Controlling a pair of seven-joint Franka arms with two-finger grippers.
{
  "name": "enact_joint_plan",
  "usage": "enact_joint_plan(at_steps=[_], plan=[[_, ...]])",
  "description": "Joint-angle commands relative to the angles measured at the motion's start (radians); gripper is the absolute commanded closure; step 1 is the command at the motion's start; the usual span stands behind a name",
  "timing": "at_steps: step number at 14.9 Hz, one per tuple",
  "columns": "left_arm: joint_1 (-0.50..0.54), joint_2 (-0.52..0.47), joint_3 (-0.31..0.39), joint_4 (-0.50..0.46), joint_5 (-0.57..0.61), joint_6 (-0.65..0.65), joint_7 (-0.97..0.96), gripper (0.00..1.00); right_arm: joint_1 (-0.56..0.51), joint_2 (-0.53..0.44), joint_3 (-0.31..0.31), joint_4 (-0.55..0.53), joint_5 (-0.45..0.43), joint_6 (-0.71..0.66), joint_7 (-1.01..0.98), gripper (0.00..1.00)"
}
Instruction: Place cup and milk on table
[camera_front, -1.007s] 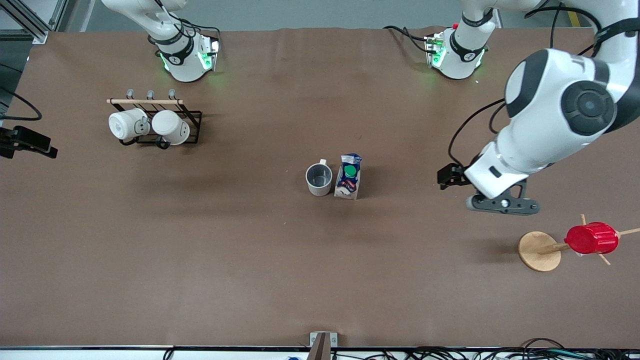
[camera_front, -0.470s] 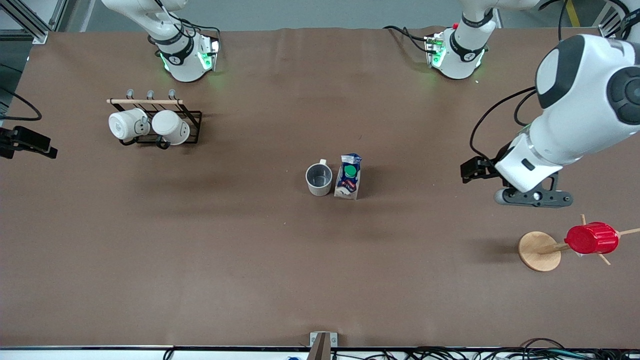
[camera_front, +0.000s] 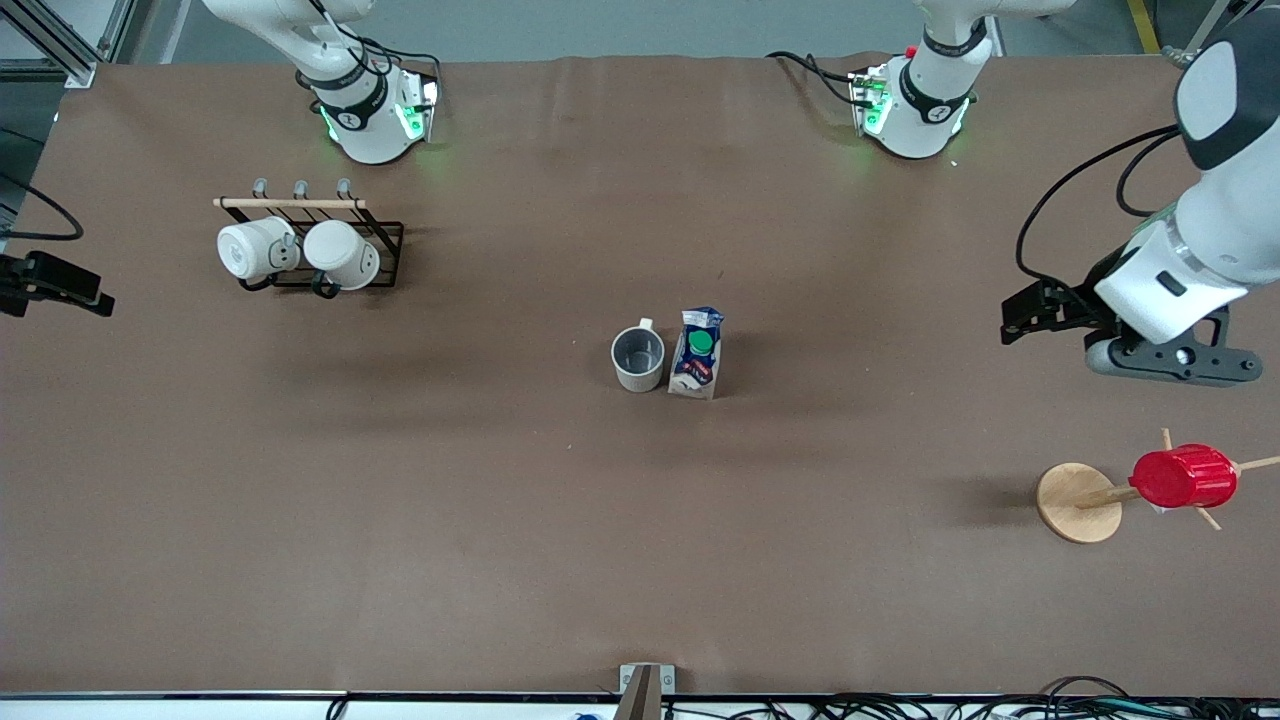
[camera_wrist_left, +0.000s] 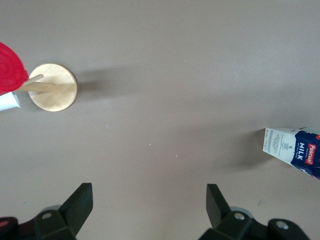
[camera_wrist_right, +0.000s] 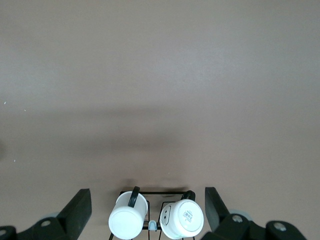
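Observation:
The cream-beige cup stands upright on the brown table near its middle. The milk stands right beside it, toward the left arm's end; its carton also shows at the edge of the left wrist view. My left gripper is up over bare table toward the left arm's end, well apart from the milk. In the left wrist view it is open and empty. My right gripper is open and empty, high over the mug rack; its fingers show at the left edge of the front view.
A black wire rack with two white mugs stands toward the right arm's end. A wooden peg stand carrying a red ribbed cup stands toward the left arm's end, nearer the front camera than the left gripper.
My left arm has swung away from the milk toward its own end of the table, gripper open and empty. Cup, milk and right arm have not moved.

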Motion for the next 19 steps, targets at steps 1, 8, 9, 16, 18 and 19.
enact_joint_plan(at_steps=[1,8,9,16,18,19], plan=[[-0.001,-0.042,0.0,-0.016,0.013,-0.003,0.0,0.0,0.0,-0.053,0.009,-0.041,-0.017,0.001,0.021,0.0],[0.018,-0.126,-0.003,-0.045,0.014,-0.032,-0.006,0.0,0.002,-0.049,0.009,-0.041,-0.018,0.009,0.021,0.0],[0.018,-0.137,-0.008,-0.054,0.014,-0.032,-0.006,0.0,0.002,-0.049,0.009,-0.041,-0.018,0.009,0.021,0.0],[0.011,-0.146,-0.006,-0.074,0.014,-0.032,-0.012,0.0,0.002,-0.047,0.011,-0.041,-0.018,0.007,0.021,0.0],[0.01,-0.143,-0.009,-0.073,0.04,-0.03,-0.023,0.0,0.002,-0.047,0.011,-0.041,-0.018,0.007,0.021,0.0],[0.008,-0.143,-0.011,-0.073,0.045,-0.029,-0.047,0.0,0.002,-0.047,0.011,-0.041,-0.018,0.007,0.021,0.0]])
